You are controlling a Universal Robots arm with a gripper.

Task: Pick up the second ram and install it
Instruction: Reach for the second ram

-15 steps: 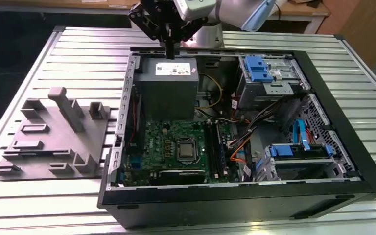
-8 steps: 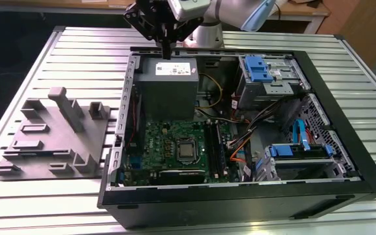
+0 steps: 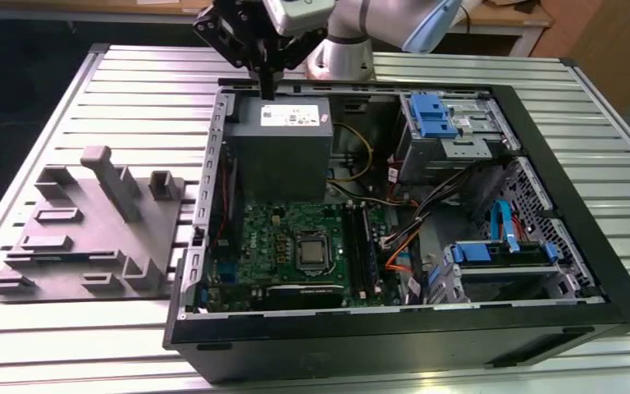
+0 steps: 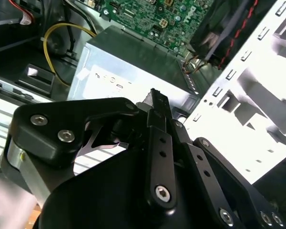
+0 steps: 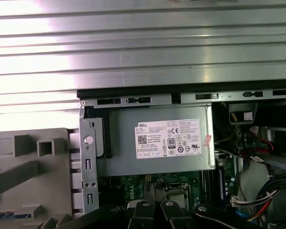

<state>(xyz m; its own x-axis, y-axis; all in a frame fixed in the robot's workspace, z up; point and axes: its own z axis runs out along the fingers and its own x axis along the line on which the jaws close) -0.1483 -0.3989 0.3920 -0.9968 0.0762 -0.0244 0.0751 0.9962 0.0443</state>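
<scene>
Grey power supply (image 3: 280, 135) is hovered over by the tool (image 3: 266, 90), closed with nothing seen held; the ram should be gripped squarely at mid-length.

We see a silver-grey arm (image 3: 376, 20) with rounded tubular joints and a pale blue end cap (image 3: 443, 18). The gripper (image 3: 266, 89) is matte black. In the second wrist view we note flat black linkage bars (image 4: 159, 152), silver hex-socket screws (image 4: 162, 192), and a bare silver housing (image 4: 16, 155) behind the black plates.
</scene>
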